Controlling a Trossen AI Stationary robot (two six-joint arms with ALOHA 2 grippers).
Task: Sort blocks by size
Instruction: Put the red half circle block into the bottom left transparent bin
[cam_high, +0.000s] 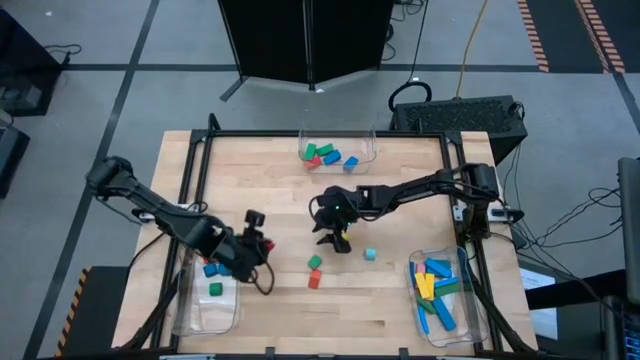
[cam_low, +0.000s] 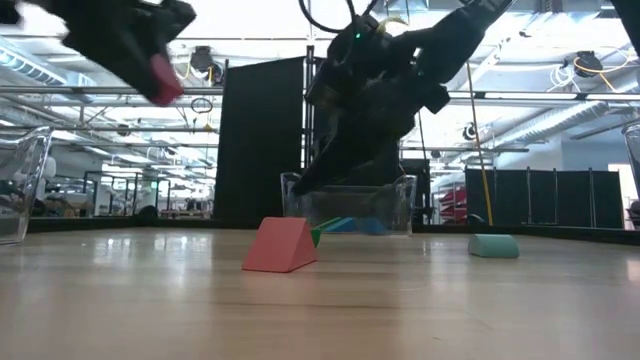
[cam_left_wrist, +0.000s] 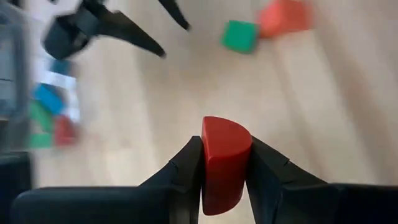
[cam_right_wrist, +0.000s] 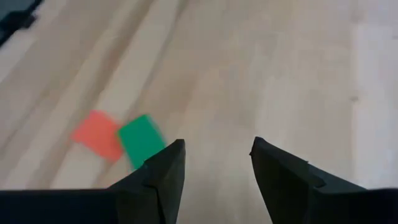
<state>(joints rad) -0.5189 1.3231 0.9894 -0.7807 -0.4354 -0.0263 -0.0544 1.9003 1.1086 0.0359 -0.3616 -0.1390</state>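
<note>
My left gripper (cam_high: 264, 247) hangs above the table's near left part, beside the left clear bin (cam_high: 190, 318), and is shut on a small red half-round block (cam_left_wrist: 226, 138). The same red block (cam_low: 165, 79) shows lifted high in the low view. My right gripper (cam_high: 336, 240) is over the table's middle. Its fingers stand open (cam_right_wrist: 217, 149) with bare wood between them. Near it on the table lie a green block (cam_high: 314, 262), a red wedge block (cam_high: 313, 281) and a cyan block (cam_high: 370, 254). My left gripper pinches the red block between its two fingers, one on each flat side (cam_left_wrist: 208, 163), with the rounded top sticking out past the fingertips. The fingers slant downward from the table's left. The block is lifted clear of the table.
The left bin holds blue and green blocks (cam_high: 212, 280). A far bin (cam_high: 337, 150) holds several medium blocks, and a bin at the near right (cam_high: 440, 295) holds long bars. Bare wood lies between the loose blocks and the near edge.
</note>
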